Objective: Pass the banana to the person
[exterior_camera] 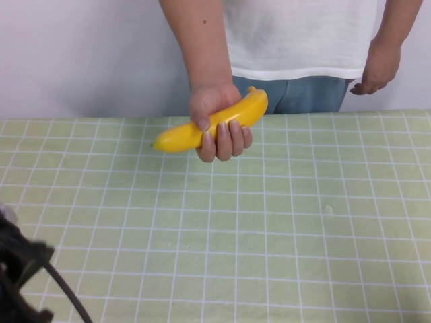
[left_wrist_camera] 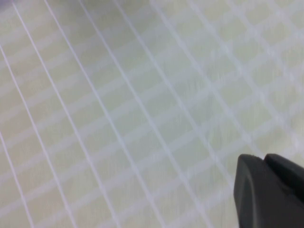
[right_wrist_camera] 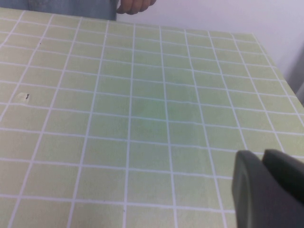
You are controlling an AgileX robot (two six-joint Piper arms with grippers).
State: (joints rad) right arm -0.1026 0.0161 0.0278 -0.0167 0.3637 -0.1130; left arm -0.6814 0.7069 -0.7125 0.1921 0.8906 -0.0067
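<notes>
The person stands behind the table in a white t-shirt and blue jeans. One of their hands grips the yellow banana just above the table's far edge. Their other hand hangs at their side and also shows in the right wrist view. My left arm is raised at the near left corner, far from the banana. In the left wrist view my left gripper is shut and empty over the cloth. My right gripper is shut and empty; it is out of the high view.
A green checked tablecloth covers the table. A small pale mark lies on it right of centre and also shows in the right wrist view. A white wall stands behind the person.
</notes>
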